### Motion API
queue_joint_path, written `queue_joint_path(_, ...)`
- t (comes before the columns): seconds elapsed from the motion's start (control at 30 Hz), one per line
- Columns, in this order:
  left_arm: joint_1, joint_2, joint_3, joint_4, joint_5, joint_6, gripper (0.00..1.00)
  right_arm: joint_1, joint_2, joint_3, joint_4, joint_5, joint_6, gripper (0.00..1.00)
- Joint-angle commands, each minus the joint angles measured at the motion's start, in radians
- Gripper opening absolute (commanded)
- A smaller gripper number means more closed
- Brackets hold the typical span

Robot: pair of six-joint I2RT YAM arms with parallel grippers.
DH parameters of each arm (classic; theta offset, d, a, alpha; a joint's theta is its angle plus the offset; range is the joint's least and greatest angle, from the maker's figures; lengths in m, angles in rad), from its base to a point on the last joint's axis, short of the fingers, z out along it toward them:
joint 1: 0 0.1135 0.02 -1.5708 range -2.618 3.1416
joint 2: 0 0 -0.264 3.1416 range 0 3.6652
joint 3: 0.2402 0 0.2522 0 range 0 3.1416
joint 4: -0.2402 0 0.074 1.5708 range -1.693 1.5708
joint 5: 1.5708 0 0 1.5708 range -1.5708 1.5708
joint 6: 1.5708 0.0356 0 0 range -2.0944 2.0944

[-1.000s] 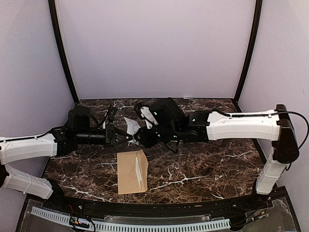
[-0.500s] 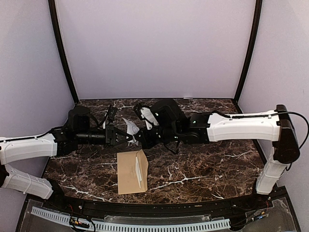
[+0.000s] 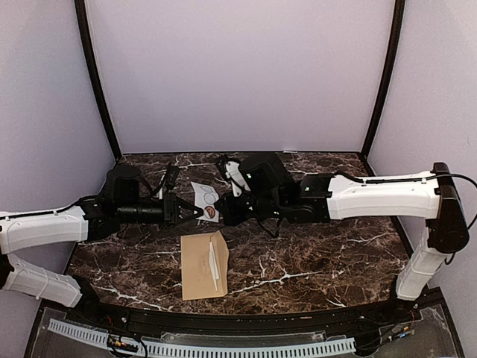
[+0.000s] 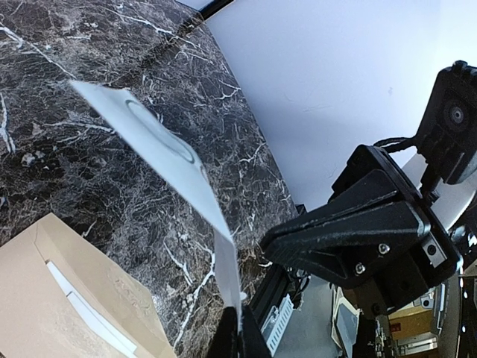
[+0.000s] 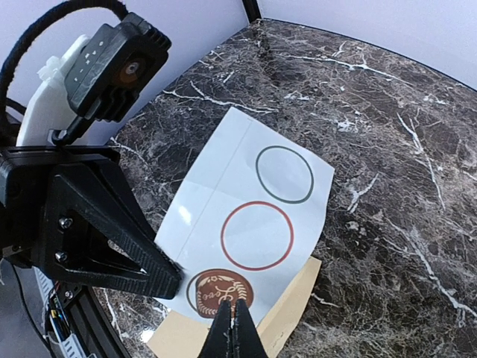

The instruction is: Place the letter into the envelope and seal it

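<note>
Marble table (image 3: 335, 253): tan kraft envelope (image 3: 197, 268) lies flat at centre-left, flap open to the right w/ white strip (image 3: 214, 265) showing, just on near side of both grippers. White sticker card (image 5: 257, 201) w/ circles is held up off the table. L gripper (image 4: 235, 335): jaws pinching card's edge. R gripper (image 5: 232, 328): jaws pressed together, tips at brown seal sticker (image 5: 220, 292); whether it is gripped, can't tell.

A thin white circle-printed card (image 4: 160, 142), nearly edge-on, is pinched in the left gripper (image 4: 240, 335) above the dark veined marble table (image 4: 89, 74). A tan-brown kraft paper envelope (image 4: 59, 298) lies flat on it; the black right gripper (image 4: 279, 240) sits close beside the card.
</note>
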Motion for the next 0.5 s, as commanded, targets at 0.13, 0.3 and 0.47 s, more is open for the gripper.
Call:
queue_joint_path(0.13, -0.004, -0.024, 0.005, -0.014, -0.021, -0.008, 0.0, -0.004, -0.052, -0.036, 0.058, -0.074, -0.017, 0.02)
queue_joint_path(0.3, -0.004, -0.02, 0.005, -0.004, -0.018, -0.012, 0.0, 0.005, -0.018, -0.004, 0.023, -0.1, -0.04, 0.25)
queue_joint_path(0.47, -0.004, -0.015, 0.004, 0.009, -0.004, -0.021, 0.0, 0.016, 0.027, 0.042, -0.022, -0.071, -0.052, 0.32)
